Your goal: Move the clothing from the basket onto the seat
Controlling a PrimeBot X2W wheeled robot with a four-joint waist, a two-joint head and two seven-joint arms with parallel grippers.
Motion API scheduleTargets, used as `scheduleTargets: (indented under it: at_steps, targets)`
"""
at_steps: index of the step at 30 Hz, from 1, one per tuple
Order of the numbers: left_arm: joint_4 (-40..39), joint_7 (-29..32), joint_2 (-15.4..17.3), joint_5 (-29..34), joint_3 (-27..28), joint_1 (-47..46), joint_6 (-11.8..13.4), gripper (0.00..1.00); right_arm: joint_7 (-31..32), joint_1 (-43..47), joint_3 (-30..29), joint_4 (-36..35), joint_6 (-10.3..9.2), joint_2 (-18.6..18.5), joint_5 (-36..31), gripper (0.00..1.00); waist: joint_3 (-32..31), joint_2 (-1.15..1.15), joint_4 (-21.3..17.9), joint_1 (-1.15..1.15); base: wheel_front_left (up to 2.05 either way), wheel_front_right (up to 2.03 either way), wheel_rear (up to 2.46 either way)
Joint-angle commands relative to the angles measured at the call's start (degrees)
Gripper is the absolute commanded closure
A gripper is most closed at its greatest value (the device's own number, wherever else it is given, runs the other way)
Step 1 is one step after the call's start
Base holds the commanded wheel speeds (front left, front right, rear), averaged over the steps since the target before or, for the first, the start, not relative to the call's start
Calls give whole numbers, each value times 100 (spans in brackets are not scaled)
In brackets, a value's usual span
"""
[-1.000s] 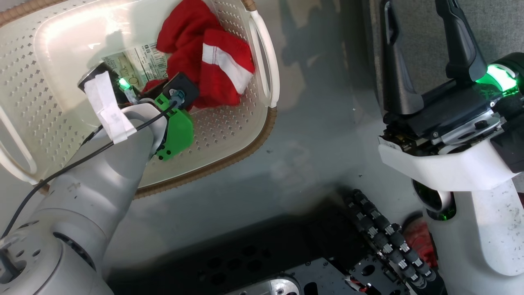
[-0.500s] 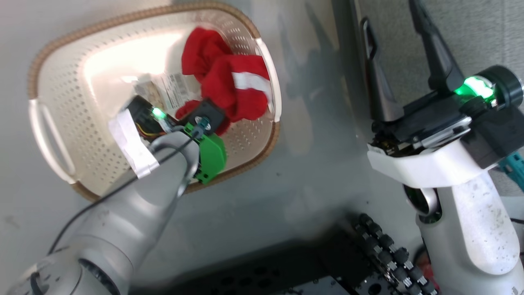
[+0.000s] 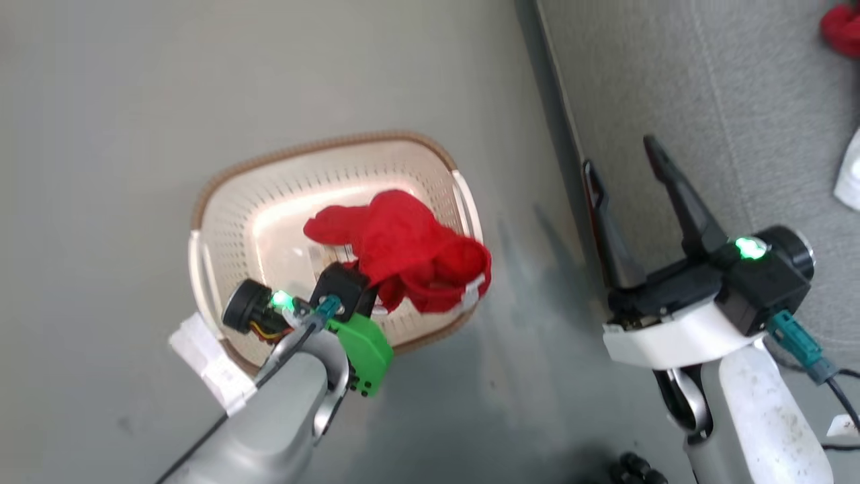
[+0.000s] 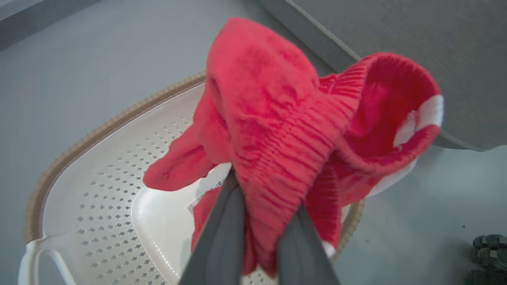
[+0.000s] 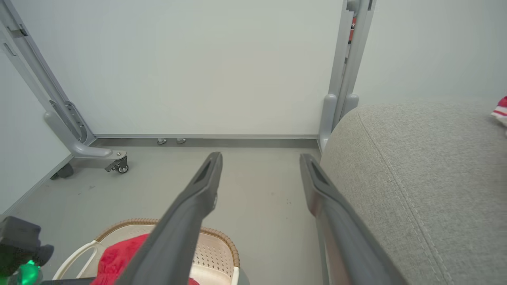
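The jaws of the left gripper [image 4: 266, 198] are drawn nearly together, and a fold of ribbed knit from a red garment [image 4: 277, 118] is pinched between them. In the left wrist view the cloth is bunched over the two dark fingers, so the fingertips are hidden. A white panel is shown at the garment's right edge, and a red flap is seen hanging to the left, down toward the basket [image 4: 99, 134]. A corner of a label [image 4: 206, 190] on the basket's base is visible beneath the cloth.

In the head view the red garment [image 3: 410, 249] is seen above the right part of the basket [image 3: 322, 144], with its lower edge overlapping the right rim. Whether any of it touches the basket cannot be told. The basket is set on the grey floor [image 3: 134, 101], just left of the seat [image 3: 739, 101].

The jaws of the right gripper [image 3: 619, 153] are spread wide and nothing is held between them. This gripper is placed near the left edge of the seat, apart from the basket. In the right wrist view its fingers [image 5: 198, 206] are pointed toward a far wall [image 5: 198, 59], with a wheeled frame [image 5: 83, 150] at the far left.

A second garment [image 5: 500, 111], red with white stripes, is seen lying at the right side of the seat [image 5: 416, 178]. A red patch of it is also caught at the far right of the head view [image 3: 843, 27].
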Motion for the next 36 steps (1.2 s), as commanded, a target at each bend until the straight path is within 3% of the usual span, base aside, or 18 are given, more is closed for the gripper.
scheduleTargets:
  at_steps: [1, 10, 18, 28, 36]
  targets:
    - [-142, -1, 18, 61, 131, 302, 45, 100, -14, 225, -35, 55, -6, -22, -6, 0, -1387, 0, 432, 0, 0, 0, 0]
    - [-1138, -1, 15, 395, 1136, 1434, 115, 100, -14, 1040, 15, 279, -6, -21, 73, 0, -2569, 0, 414, 0, 0, 0, 0]
    - [-1803, -2, -38, 763, 1744, 1941, 25, 100, -14, 1561, 212, 352, -6, -20, 98, 0, -3086, 0, 356, 0, 0, 0, 0]
    - [-2260, -2, -172, 1051, 2111, 2142, -163, 100, -14, 1874, 505, 518, -6, -83, 231, 0, -3405, 0, 345, 0, 0, 0, 0]
    - [-2487, -2, -289, 1145, 2058, 2132, -377, 100, -14, 1714, 950, 675, -6, -316, 223, 0, -3477, 0, 463, 0, 0, 0, 0]
